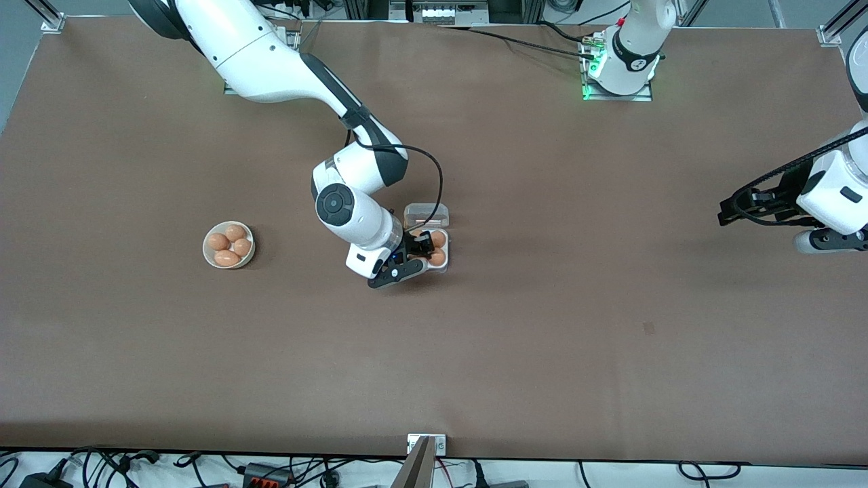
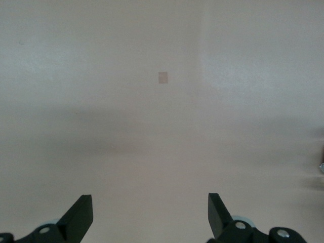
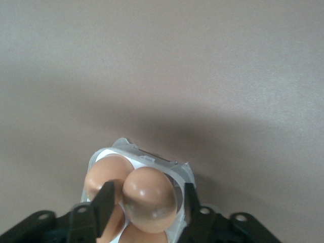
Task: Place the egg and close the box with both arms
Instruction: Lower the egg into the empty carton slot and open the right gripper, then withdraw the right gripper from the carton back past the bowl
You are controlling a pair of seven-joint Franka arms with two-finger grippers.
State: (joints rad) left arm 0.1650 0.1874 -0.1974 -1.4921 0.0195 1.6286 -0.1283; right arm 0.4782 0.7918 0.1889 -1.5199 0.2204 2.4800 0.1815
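The box [image 1: 442, 268] lies open in the middle of the table, its clear lid [image 1: 426, 215] tipped back toward the robots' bases. My right gripper [image 1: 424, 247] is down in the box. In the right wrist view its fingers [image 3: 107, 201] stand on either side of the egg [image 3: 150, 197] with a thin gap on each side, so the right gripper [image 3: 147, 201] is open. The egg rests among other eggs [image 3: 103, 174] in the box [image 3: 147, 155]. My left gripper [image 1: 731, 210] waits open and empty over bare table at the left arm's end; it also shows in the left wrist view [image 2: 151, 215].
A round white bowl [image 1: 207, 255] with several eggs stands toward the right arm's end of the table, level with the box. A small dark mark [image 1: 649, 329] is on the brown table nearer the front camera.
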